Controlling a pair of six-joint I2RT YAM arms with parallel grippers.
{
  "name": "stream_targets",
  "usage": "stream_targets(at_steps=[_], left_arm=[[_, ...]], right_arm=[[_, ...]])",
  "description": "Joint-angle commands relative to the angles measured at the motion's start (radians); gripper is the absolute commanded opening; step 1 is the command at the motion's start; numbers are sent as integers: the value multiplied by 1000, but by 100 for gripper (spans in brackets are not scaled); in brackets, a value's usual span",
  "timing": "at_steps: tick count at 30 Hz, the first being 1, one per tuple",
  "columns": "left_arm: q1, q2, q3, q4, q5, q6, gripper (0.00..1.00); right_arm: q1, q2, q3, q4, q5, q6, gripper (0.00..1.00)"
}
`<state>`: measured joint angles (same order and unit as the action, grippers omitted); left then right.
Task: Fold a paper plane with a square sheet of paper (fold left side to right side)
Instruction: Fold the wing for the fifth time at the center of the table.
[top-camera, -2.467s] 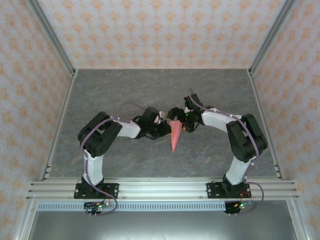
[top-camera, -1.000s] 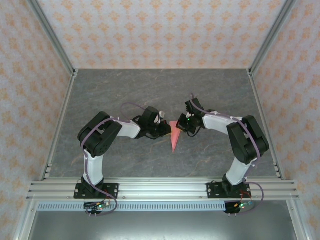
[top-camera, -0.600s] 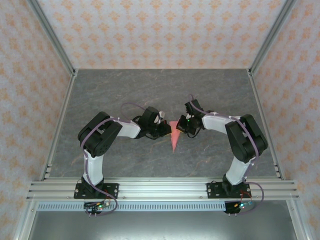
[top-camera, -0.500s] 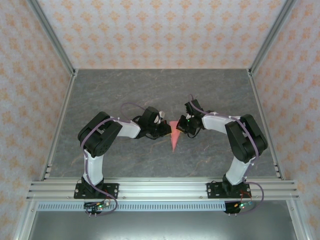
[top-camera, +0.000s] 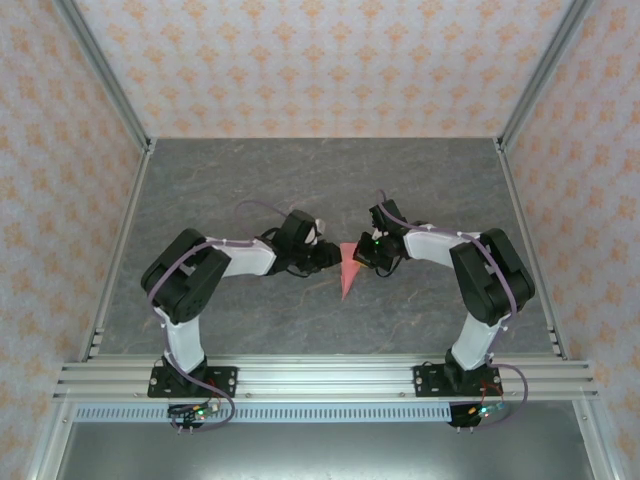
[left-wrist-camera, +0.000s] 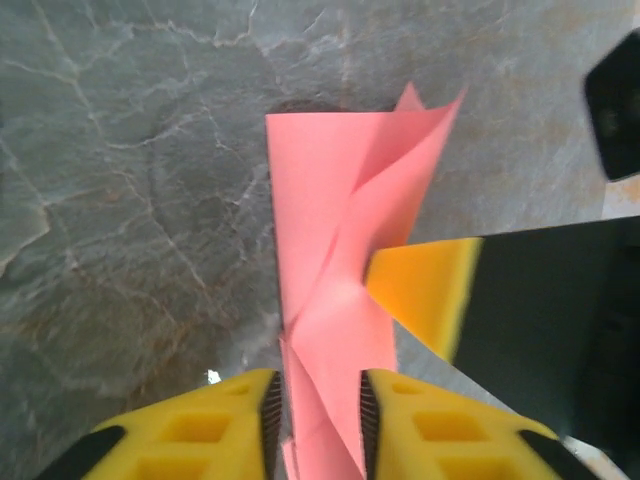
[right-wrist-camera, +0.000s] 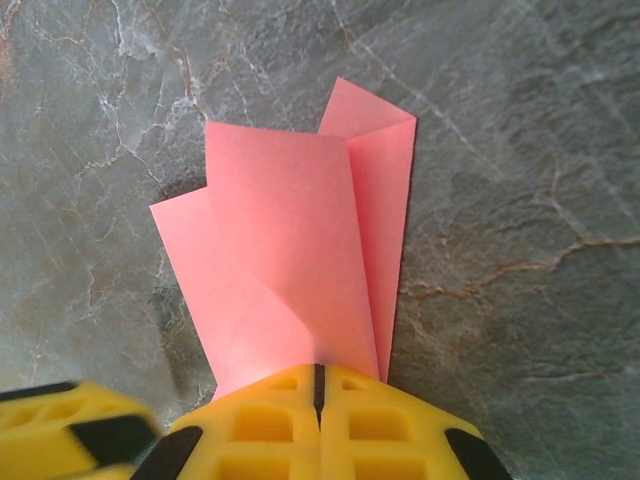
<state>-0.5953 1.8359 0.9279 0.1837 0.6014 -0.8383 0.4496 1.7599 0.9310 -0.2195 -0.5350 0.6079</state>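
Between my left fingers: a small gap, with the paper plane running through it. Can't tell if either pad touches the paper. Nothing looks clamped on that side.

Right fingers are closed flat on the plane's edge, seam tight. That's the one real grip. One right finger also comes in from the side in the left wrist view, lying against the folded layers.

Plane is at mid-worktop, wide end between both wrists, sharp tip pointing toward my bases.

Risks, my guess:
- Left fingers backing out could snag a loose flap and pull a crease open.
- They could also twist the sheet against the right grip and tear it.
- Flaps fan apart at the far end, so the creases look soft and may spring.

Material: thin salmon-pink paper, matte, several overlapping layers, straight crisp edges. Worktop is grey marbled and looks smooth, so the paper may slide.
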Motion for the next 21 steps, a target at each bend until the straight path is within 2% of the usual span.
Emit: stream_targets(at_steps=[1, 6, 10, 17, 21], left_arm=[[5, -96, -17, -96, -51, 48, 33], [-21, -163, -40, -70, 29, 21, 24], [-68, -141, -38, 9, 108, -55, 18], [-111, -50, -23, 90, 133, -125, 14], [-119, -20, -6, 78, 140, -124, 14]], right_arm=[[5, 42, -35, -87, 52, -20, 0], [6, 39, -33, -82, 50, -19, 0], [6, 42, -34, -82, 48, -20, 0], [5, 43, -29, -84, 46, -22, 0], [5, 45, -28, -85, 46, -23, 0]])
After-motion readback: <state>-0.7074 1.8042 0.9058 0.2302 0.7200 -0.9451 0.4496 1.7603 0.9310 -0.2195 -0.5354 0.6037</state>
